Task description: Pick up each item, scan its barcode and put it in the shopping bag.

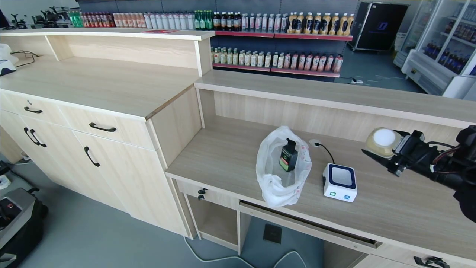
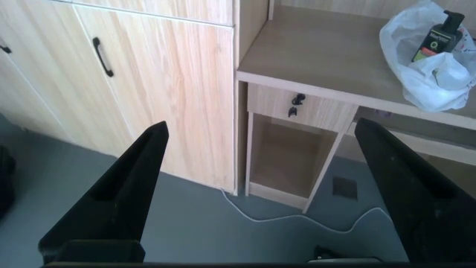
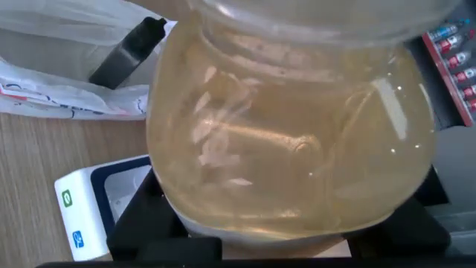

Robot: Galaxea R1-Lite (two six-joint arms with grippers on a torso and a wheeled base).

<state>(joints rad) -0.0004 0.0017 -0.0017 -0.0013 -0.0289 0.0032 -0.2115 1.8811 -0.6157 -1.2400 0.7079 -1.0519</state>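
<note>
The right end effector (image 1: 379,152) is closed on a jar (image 1: 383,141), its black fingers (image 3: 149,223) pressed against the jar's sides. The jar is clear and round, holds pale yellow contents and has a white lid. It is held in the air above the right part of the worktop (image 1: 390,208), to the right of the scanner (image 1: 339,182) and a little farther back.

The scanner is a small white box with a dark top window, sitting on the worktop, with a black cable running from it to a hole farther back. Just left of the scanner lies a white plastic shopping bag (image 1: 267,156), its mouth open. A dark pump bottle (image 1: 289,156) with a green and red label stands inside the bag.

The left end effector (image 2: 256,193) is open and holds nothing, its two black fingers (image 2: 111,201) spread wide. It is held higher than the worktop, in front of the wooden cabinet doors, well left of the bag.
</note>
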